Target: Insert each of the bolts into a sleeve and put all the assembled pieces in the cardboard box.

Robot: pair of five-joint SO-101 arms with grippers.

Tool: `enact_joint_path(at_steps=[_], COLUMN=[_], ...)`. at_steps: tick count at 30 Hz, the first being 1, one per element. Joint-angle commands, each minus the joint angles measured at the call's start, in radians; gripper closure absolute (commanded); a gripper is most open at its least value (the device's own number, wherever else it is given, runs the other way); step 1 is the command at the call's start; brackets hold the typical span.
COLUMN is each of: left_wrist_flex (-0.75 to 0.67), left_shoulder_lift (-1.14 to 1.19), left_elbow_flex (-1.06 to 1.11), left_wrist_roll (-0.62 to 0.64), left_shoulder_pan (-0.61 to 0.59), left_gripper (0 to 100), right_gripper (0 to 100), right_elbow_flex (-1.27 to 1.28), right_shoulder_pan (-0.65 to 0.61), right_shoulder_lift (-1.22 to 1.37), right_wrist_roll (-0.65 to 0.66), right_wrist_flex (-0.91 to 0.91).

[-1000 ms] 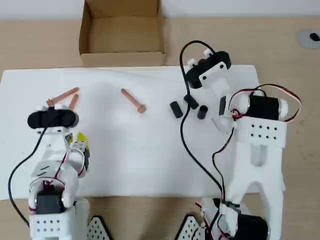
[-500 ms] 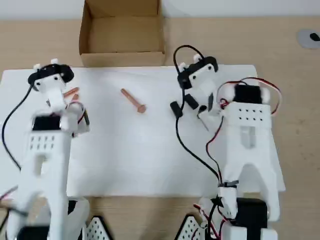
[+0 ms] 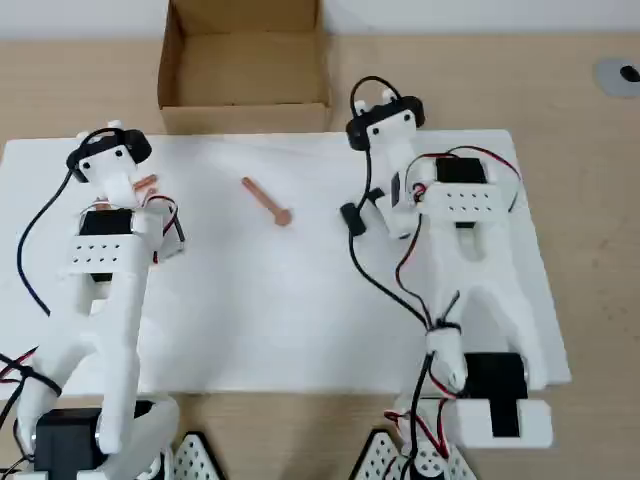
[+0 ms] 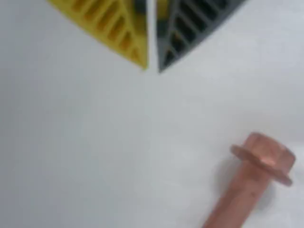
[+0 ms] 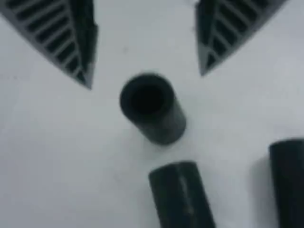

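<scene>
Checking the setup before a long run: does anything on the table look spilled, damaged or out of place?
Nothing stands out. The bolts and sleeves lie loose on the white sheet, as unassembled parts would, and the cardboard box sits upright beyond it with nothing visible inside.

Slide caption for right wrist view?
Open right pincer lined up with a black sleeve, two more sleeves beside it on the white sheet.

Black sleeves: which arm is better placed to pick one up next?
Right. The right tool, open, hangs directly over a sleeve, ready to close on it. The left tool is shut and sits beside a bolt.
</scene>
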Motion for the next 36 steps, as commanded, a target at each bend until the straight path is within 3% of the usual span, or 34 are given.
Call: enact_joint_path(at_steps=[1,18,26,36], left_wrist_flex=[-0.012,-0.002,0.023,0.026], left_shoulder_lift=[0.001,-0.001,-0.001,-0.002], left_elbow_flex=[-0.048,-0.037,-0.043,-0.043], left_wrist_roll=[-0.003,-0.048,-0.054,-0.054], left_shoulder_pan=[0.011,0.002,0.000,0.000], left_gripper=[98,98,98,98], right_gripper=[81.1,75.7,88.3,86.3], right_elbow_flex=[-0.008,-0.128,-0.199,-0.197], right_shoulder_pan=[-0.008,-0.005,-0.005,-0.005], right_shoulder_lift=[0.027,0.220,0.220,0.225], right_wrist_roll=[-0.006,-0.002,0.002,0.025], right_wrist_flex=[-0.038,-0.094,-0.029,0.012])
